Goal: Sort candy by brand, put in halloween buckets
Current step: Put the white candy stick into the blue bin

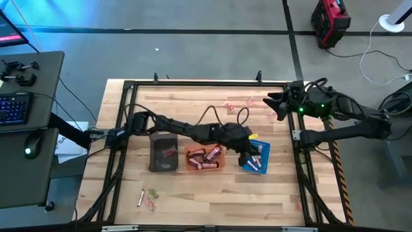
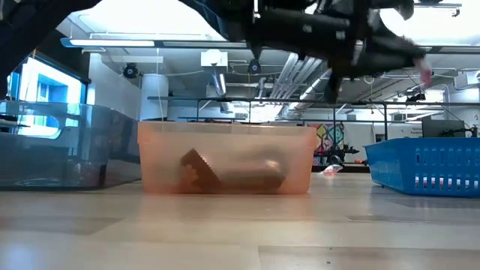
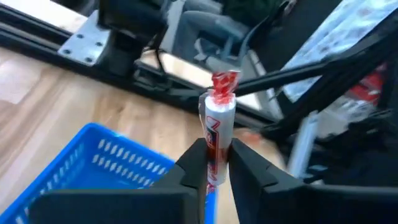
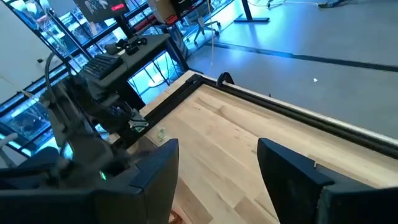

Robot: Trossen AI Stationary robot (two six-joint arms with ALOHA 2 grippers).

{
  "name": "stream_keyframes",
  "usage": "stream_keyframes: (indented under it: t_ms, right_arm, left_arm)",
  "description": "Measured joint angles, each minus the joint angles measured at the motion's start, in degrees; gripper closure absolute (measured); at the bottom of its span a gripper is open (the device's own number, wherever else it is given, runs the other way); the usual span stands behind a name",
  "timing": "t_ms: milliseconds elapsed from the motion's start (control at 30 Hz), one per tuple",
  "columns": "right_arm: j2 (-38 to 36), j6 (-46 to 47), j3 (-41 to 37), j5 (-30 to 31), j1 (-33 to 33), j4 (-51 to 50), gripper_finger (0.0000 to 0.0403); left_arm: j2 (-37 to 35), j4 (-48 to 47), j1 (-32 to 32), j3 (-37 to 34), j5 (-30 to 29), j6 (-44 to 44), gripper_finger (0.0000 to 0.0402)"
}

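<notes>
Holding a red-and-white candy [image 3: 216, 138] pinched in left claw [image 3: 216, 163] over blue bucket [image 3: 93, 165]; releasing next; right claw [image 4: 217, 163] agape at two o'clock.

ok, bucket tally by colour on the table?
Dark grey bucket: 1
Orange bucket: 1
Blue bucket: 1
Total: 3
</notes>
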Motion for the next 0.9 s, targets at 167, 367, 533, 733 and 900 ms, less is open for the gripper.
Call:
stream_keyframes:
  t_ms: [167, 367, 533, 733, 900]
  right_arm:
    - [0.1, 1.8, -0.1, 0.0, 0.0, -0.2, 0.0192]
    - [0.1, 2.0, -0.1, -0.1, 0.0, -0.2, 0.0192]
    - [0.1, 2.2, -0.1, -2.0, 0.0, -0.2, 0.0192]
    - [0.5, 8.6, -0.2, -2.2, 0.1, -1.8, 0.0192]
    - [1.6, 13.1, -0.2, -4.3, 0.2, -4.9, 0.0192]
  left_arm:
    - [1.9, -0.3, 0.1, -0.1, -2.0, 2.6, 0.031]
    - [0.5, -3.0, 1.1, -0.1, 2.7, 3.3, 0.023]
    - [-8.0, -27.4, 3.7, 0.0, 15.0, 7.0, 0.0191]
    - [-20.5, -60.9, 2.4, -1.3, 4.5, 15.2, 0.0186]
    - [-35.8, -62.1, -5.7, -14.7, -12.0, 5.1, 0.0186]
